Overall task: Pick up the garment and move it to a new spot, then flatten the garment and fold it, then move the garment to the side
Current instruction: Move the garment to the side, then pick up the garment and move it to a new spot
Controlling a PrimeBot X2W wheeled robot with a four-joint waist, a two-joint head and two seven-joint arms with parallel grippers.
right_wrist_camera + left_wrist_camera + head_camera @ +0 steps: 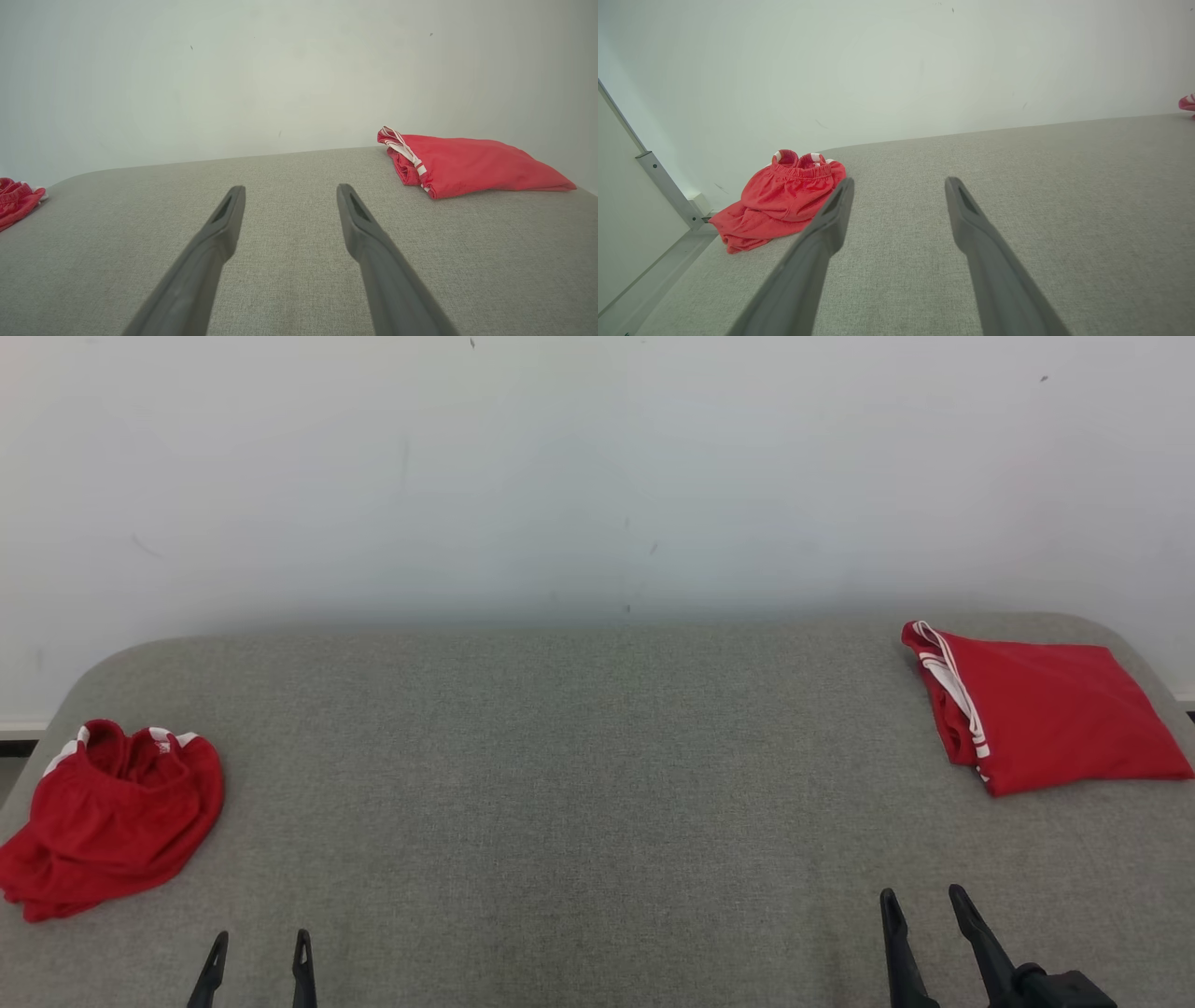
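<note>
**Open left gripper (261, 938) and open right gripper (922, 893), nothing held**

Left gripper at lower left of head view, right gripper at lower right. Fingers of each spread apart, no cloth between them, tips pointing up the frame over bare grey tabletop (579, 756). Same in both wrist views: two dark fingers parted, plain cloth surface in the gap.

Crumpled red garment (112, 817) at far left of head view, bunched in a heap, waistband with white trim uppermost. Sits right on the tabletop's left edge, lower folds running off the frame's left side. Up and left of the left gripper, apart from it. In left wrist view, heap near the rounded left corner, with metal rail (663, 186) and a strip of floor just past it.

Folded red garment (1046, 714) at upper right of head view, flat, white stripes along its left side. Near the far right corner of the tabletop, right tip at or just by the rim. Well up-frame of the right gripper, not touching.

Wide bare stretch of tabletop between the two garments and ahead of both grippers. Far edge against white wall (560, 476); far corners rounded.
</note>
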